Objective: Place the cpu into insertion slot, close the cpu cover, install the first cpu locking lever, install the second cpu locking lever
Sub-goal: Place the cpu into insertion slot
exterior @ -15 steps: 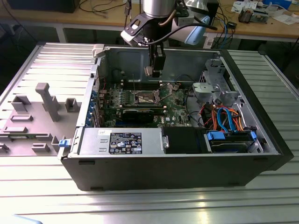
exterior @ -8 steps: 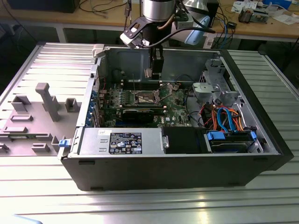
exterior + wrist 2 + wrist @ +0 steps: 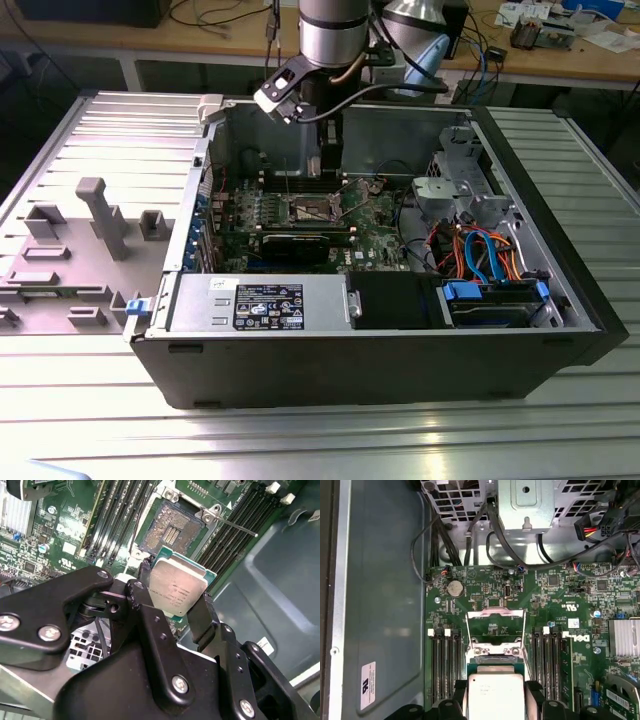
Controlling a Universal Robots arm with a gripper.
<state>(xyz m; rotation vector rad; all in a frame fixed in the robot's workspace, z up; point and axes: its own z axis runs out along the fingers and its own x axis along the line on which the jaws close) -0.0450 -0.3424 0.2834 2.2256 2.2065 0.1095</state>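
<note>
Gripper (image 3: 174, 595) pinches cpu (image 3: 179, 582) edges, above insertion slot (image 3: 170, 530).

metal table (image 3: 400, 445), open PC case (image 3: 400, 372), grey jigs (image 3: 103, 215)

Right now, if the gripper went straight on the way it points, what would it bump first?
Probably the open insertion slot; the cpu held in the gripper would touch it first. Depth is hard to judge.

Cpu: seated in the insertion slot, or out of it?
Out. The gripper holds the cpu clear of the insertion slot, whose dark centre lies bare.
</note>
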